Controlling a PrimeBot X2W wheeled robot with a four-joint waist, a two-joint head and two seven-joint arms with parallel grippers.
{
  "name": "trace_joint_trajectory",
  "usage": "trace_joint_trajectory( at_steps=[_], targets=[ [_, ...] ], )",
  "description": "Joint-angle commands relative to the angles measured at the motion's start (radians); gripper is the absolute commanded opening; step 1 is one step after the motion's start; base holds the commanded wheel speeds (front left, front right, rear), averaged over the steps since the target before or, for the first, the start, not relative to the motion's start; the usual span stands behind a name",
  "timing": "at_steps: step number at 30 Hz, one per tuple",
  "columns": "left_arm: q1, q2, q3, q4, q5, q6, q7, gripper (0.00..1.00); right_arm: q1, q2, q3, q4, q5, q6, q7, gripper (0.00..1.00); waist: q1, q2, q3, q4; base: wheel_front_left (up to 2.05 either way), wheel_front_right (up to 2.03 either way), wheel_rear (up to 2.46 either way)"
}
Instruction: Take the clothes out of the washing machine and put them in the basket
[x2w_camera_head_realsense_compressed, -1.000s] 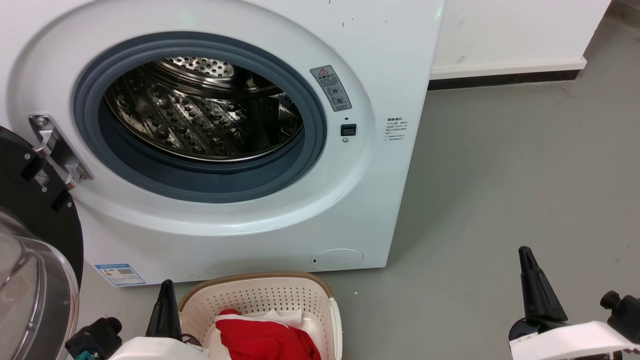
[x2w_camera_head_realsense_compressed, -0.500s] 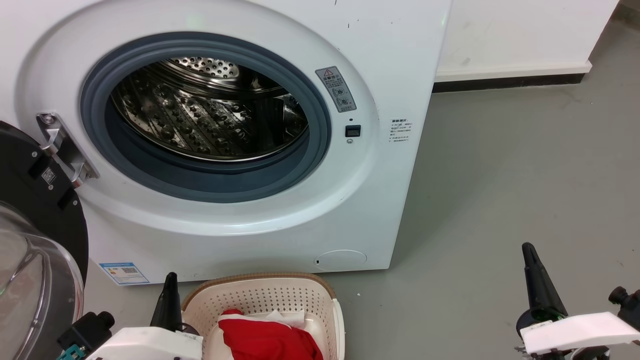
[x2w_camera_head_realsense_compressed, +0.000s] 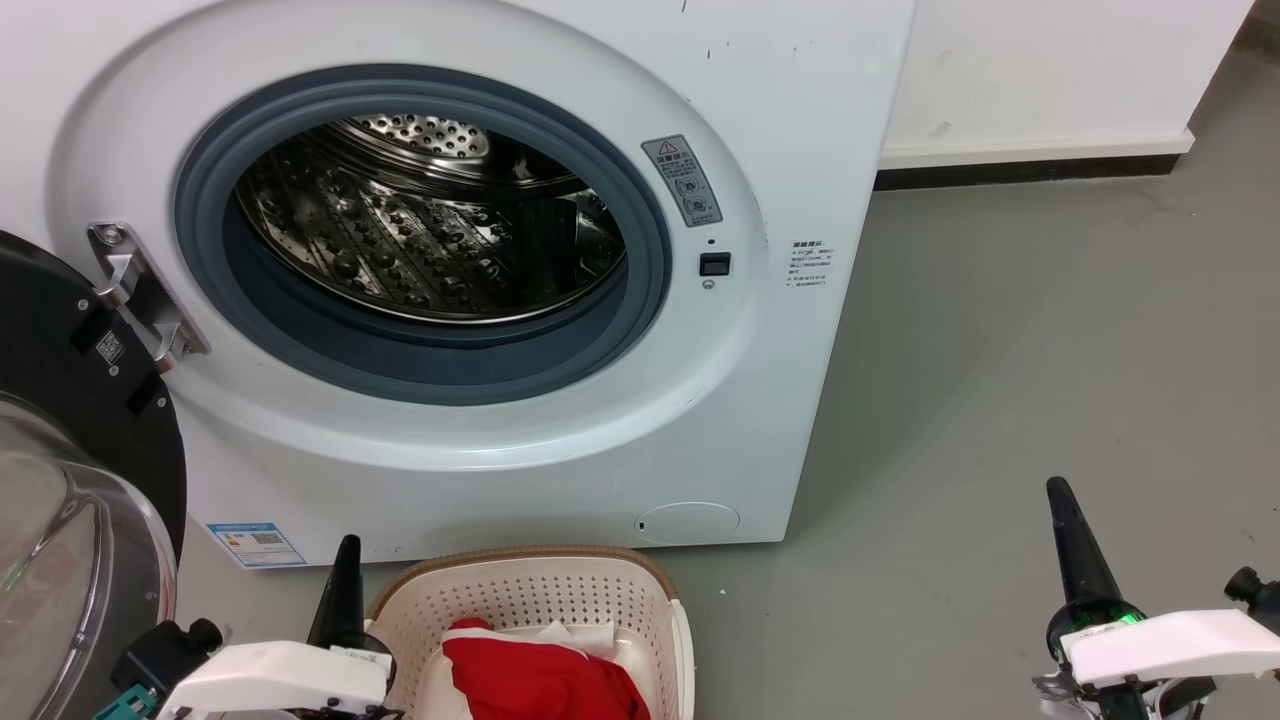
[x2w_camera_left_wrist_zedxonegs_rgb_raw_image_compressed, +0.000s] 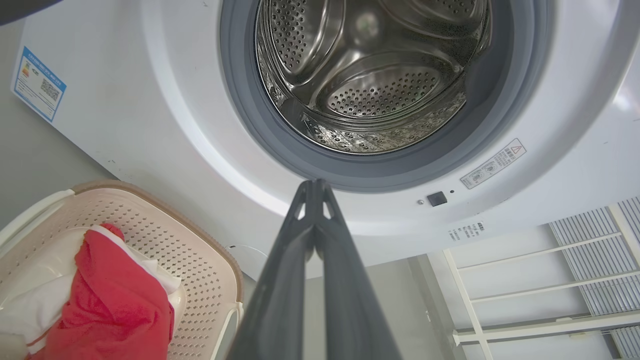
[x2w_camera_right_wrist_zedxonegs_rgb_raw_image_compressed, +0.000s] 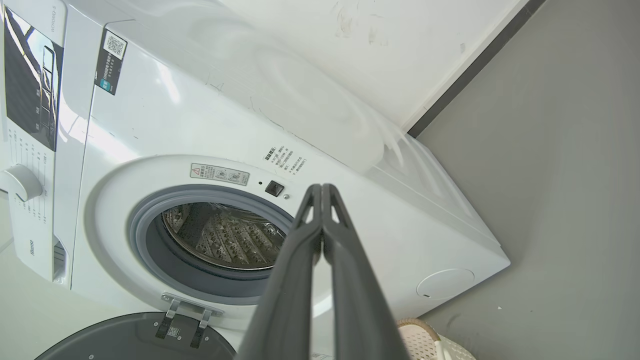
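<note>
We see the washer's (x2w_camera_head_realsense_compressed: 790, 120) drum (x2w_camera_head_realsense_compressed: 420, 250) bare as far as it shows, clothes (x2w_camera_head_realsense_compressed: 530, 685) piled in the basket (x2w_camera_head_realsense_compressed: 520, 556) on the floor (x2w_camera_head_realsense_compressed: 1000, 350) before it, left end effector (x2w_camera_left_wrist_zedxonegs_rgb_raw_image_compressed: 315, 187) and right end effector (x2w_camera_right_wrist_zedxonegs_rgb_raw_image_compressed: 321, 190) both pinched together and empty, so we judge the task basically done.

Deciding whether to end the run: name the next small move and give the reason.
Probably just back away to a rest pose, since the job looks done. The washing machine's drum shows bare steel in the left wrist view, the red and white clothes lie in the basket, and the left hand and right hand are shut on nothing.
</note>
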Motion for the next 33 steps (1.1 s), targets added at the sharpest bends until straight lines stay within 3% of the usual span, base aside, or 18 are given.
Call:
trace_joint_trajectory(
  at_steps=[1,33],
  targets=[
    [-0.025,0.006,0.006,-0.005,-0.023,-0.007,0.005,0.0,-0.019,-0.007,-0.004,-0.001,0.024,0.0,0.004,0.0,-0.0001,0.0,0.0,0.001,0.0,0.0,0.0],
    [-0.082,0.002,0.035,0.042,-0.37,-0.069,0.091,0.0,-0.073,-0.003,-0.04,0.073,0.366,0.0,0.092,0.0,-0.0001,0.0,-0.012,0.026,0.0,0.0,0.0]
  ],
)
